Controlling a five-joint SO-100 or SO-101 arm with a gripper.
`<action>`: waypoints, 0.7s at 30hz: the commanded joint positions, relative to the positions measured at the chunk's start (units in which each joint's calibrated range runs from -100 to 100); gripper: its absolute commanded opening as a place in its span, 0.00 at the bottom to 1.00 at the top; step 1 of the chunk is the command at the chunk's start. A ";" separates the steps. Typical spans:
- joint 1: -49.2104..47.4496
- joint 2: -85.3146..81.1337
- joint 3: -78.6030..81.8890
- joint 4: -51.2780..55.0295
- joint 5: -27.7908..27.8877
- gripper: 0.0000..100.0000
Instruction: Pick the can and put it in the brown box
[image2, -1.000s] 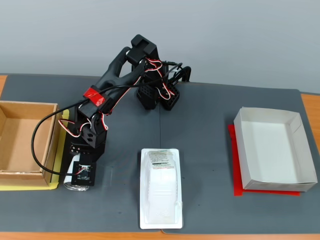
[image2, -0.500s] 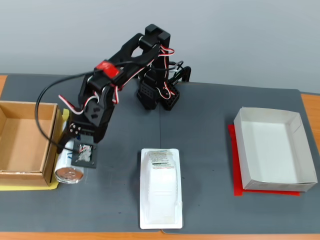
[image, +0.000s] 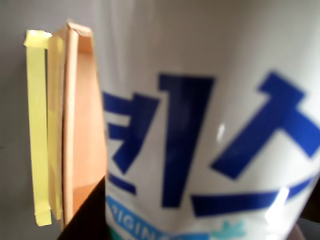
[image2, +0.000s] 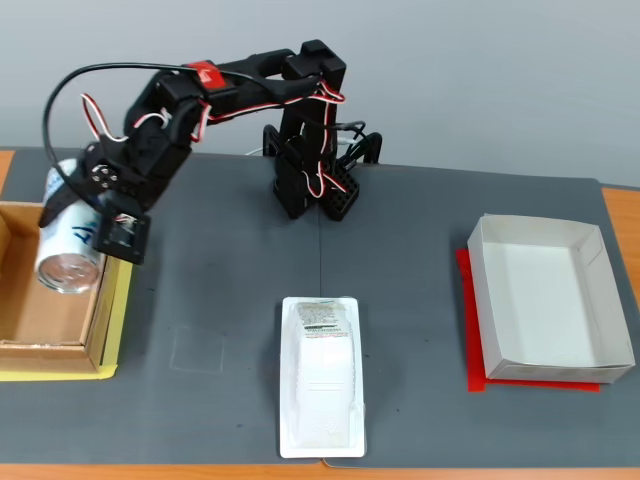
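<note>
In the fixed view the white can (image2: 70, 243) with blue lettering hangs tilted in the air, its silver end toward the camera, over the right wall of the brown box (image2: 20, 345). My gripper (image2: 88, 222) is shut on the can's upper side. The wrist view is filled by the can (image: 210, 125) at close range, with the brown box wall (image: 80, 125) and yellow tape (image: 39, 125) to its left. My dark fingers show at the lower edges of the wrist view.
A white plastic blister package (image2: 322, 375) lies at the front middle of the dark mat. A white paper box (image2: 600, 300) on a red sheet stands at the right. The arm's base (image2: 310, 185) is at the back middle.
The can has been lifted off the mat beside the box and carried up and to the left. It now hangs over the box's right wall, with the arm stretched left.
</note>
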 joint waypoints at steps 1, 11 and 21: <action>1.82 3.84 -7.60 -1.41 0.62 0.07; 2.22 17.90 -14.39 -14.42 0.26 0.07; 4.66 23.15 -14.39 -14.42 0.57 0.07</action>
